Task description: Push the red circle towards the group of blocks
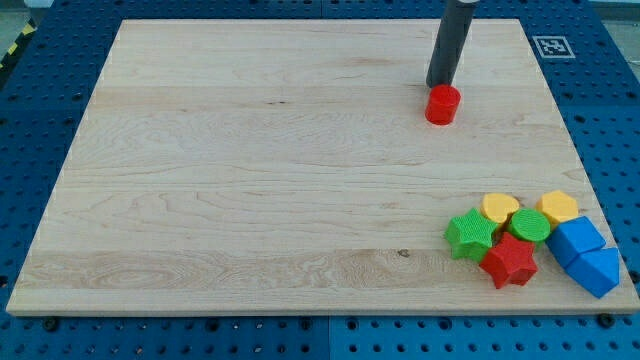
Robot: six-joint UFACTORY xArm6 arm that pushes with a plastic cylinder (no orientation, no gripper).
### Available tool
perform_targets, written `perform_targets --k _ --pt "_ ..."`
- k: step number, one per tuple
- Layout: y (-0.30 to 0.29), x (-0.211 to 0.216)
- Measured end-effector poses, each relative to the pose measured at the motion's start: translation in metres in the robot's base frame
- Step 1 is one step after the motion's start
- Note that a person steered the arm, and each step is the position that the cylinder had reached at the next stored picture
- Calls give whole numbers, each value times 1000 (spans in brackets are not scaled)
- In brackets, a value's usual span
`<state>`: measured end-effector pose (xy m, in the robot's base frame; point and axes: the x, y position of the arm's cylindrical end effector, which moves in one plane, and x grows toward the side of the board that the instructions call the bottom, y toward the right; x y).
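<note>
The red circle (442, 105) stands on the wooden board (250, 180) in the view's upper right. My tip (440, 84) is right at the circle's top edge, touching or nearly touching it. The group of blocks lies at the view's bottom right: a green star (470, 234), a yellow block (500, 208), a green circle (530, 225), a red star (509, 261), another yellow block (557, 207), a blue cube (576, 239) and a blue wedge (598, 271). The group is well below the red circle and a little to its right.
A black-and-white marker tag (552, 46) sits at the board's top right corner. The board rests on a blue perforated table (30, 130).
</note>
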<state>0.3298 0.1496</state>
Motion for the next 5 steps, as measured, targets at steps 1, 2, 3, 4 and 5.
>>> perform_targets --k 1,2,3,4,5 --pt "0 2" --pt "0 8" --pt "0 19" --pt "2 27" --pt "2 32"
